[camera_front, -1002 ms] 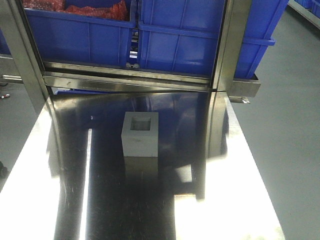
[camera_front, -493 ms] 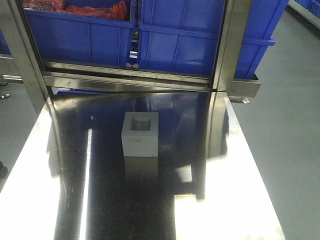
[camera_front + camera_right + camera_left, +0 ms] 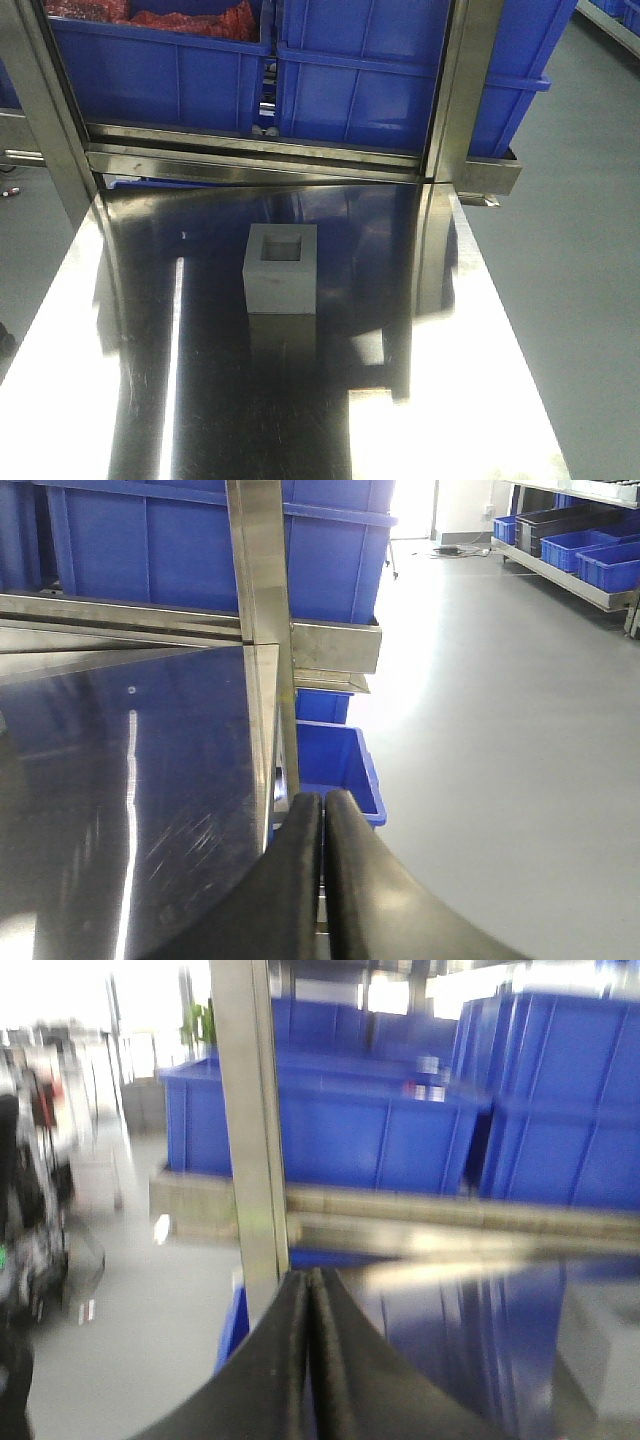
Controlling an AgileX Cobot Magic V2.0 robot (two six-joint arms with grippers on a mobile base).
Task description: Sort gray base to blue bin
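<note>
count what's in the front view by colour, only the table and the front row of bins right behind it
gray: 1, the gray base on the table
blue: 2, the blue bins side by side
total: 3

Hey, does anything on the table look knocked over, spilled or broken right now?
Nothing stands out. The gray base sits upright on the steel table, recess facing up. The blue bins stand side by side behind it. No spill or damage shows. The left gripper and right gripper are shut and empty.
</note>
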